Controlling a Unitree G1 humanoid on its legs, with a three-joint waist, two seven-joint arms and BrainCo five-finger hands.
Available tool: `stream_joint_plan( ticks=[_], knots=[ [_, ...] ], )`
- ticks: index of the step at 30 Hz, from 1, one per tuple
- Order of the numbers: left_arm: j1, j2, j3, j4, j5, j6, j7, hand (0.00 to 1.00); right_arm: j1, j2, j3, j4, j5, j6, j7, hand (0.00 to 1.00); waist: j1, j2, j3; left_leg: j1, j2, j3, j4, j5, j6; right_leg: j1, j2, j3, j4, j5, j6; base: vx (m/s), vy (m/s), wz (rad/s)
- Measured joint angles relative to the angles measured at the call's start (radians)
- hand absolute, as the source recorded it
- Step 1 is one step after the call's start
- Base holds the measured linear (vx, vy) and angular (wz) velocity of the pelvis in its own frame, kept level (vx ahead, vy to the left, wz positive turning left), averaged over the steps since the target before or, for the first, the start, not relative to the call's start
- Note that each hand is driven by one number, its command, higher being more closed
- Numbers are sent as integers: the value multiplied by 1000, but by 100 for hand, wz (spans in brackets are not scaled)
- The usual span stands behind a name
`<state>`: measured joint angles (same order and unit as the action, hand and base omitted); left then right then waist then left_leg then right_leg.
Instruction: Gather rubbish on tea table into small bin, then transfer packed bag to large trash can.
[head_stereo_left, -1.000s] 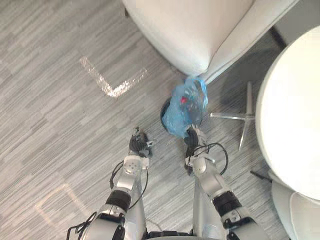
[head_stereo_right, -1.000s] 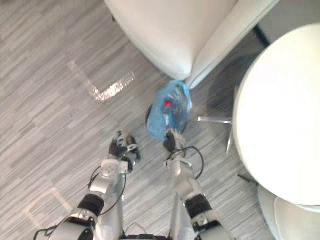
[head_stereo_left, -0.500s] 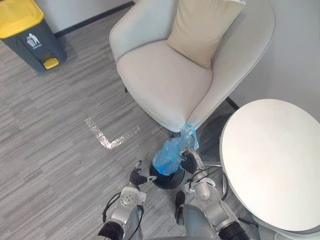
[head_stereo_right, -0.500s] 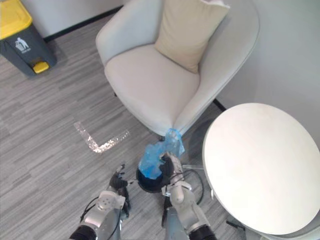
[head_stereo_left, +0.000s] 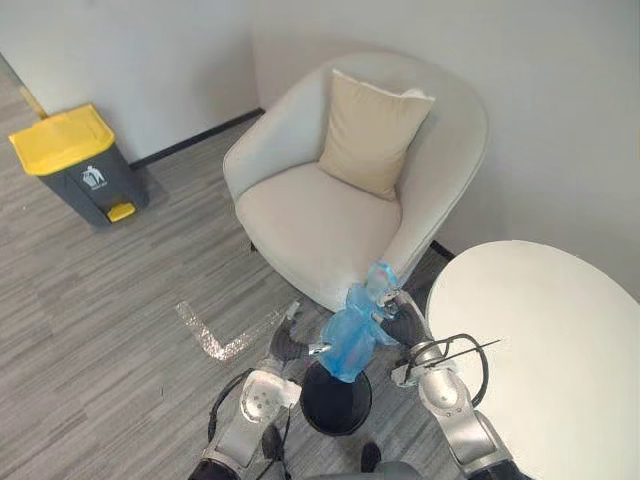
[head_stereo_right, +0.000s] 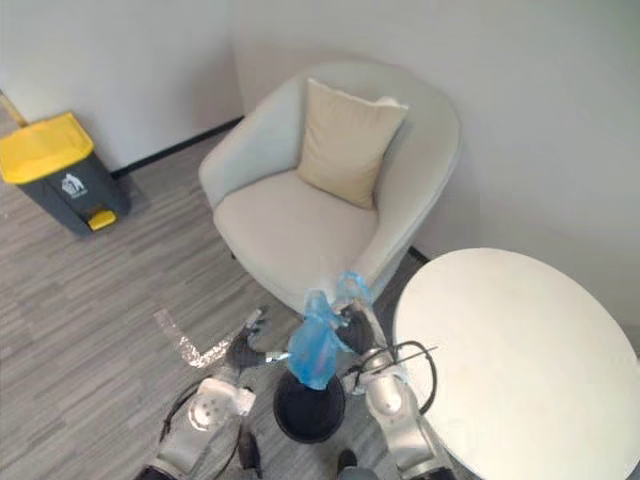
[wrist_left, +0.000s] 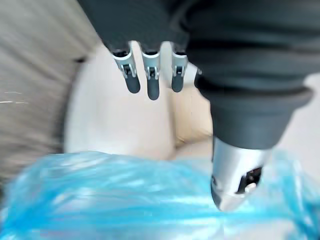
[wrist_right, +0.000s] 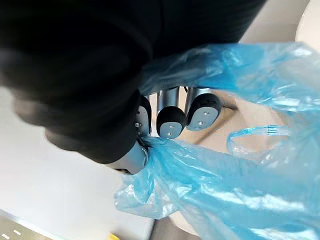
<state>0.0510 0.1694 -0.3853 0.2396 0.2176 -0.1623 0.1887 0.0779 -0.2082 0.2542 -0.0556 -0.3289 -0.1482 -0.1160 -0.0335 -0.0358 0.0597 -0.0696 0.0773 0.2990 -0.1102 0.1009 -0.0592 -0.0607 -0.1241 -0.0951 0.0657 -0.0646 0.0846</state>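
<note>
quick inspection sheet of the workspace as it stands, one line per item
surface: white round tea table on the robot's right, grey plank floor
job's things: blue bag hanging over the small black bin; large trash can with yellow lid by the far wall
clutter: nothing seen
hands: right hand curled round the bag's top; left hand open beside the bag, contact unclear
cables: black ones looped at both forearms
surroundings: pale armchair with cushion, L-shaped tape mark on the floor

Silver-grey arms (head_stereo_left: 455, 415); left robot hand (wrist_left: 150, 25) dark-ribbed, fingers (wrist_left: 149, 75) silver, dark-tipped.
</note>
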Motion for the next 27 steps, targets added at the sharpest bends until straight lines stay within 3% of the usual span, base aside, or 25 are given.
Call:
stream_joint_plan(
  ticks=[2, 12, 19, 27],
  knots=[
    [0, 9, -18, -7, 13, 0, 1, 0, 0, -2, 6, -16, 29, -2, 7, 100, -15, -1, -7, 5, 0, -4, 0, 3, 0, 7, 0, -1, 0, -1, 2, -55, 15, 2],
    [-25, 13, -113, -106, 92, 0, 11, 0, -62, -30, 75, -57, 155, -11, 36, 100, -24, -4, -56, 4, -3, -2, 0, 24, 8, 3, 7, 13, -1, 7, -2, 0, 2, 0],
    [-89, 2, -123, -107, 214, 12, 74, 0, -86, -27, 109, -97, 199, -12, 35, 100, -26, -7, -73, 5, -4, 6, -1, 31, 14, -5, 7, 22, 1, 12, -2, -9, 6, -2],
    [-90, -29, -142, -107, 221, 22, 71, 0, -110, 31, 117, -108, 253, -11, 34, 100, -30, -13, -88, 5, -8, 13, -1, 37, 19, -9, 4, 31, 0, 12, -2, -8, 6, -2]
  ],
)
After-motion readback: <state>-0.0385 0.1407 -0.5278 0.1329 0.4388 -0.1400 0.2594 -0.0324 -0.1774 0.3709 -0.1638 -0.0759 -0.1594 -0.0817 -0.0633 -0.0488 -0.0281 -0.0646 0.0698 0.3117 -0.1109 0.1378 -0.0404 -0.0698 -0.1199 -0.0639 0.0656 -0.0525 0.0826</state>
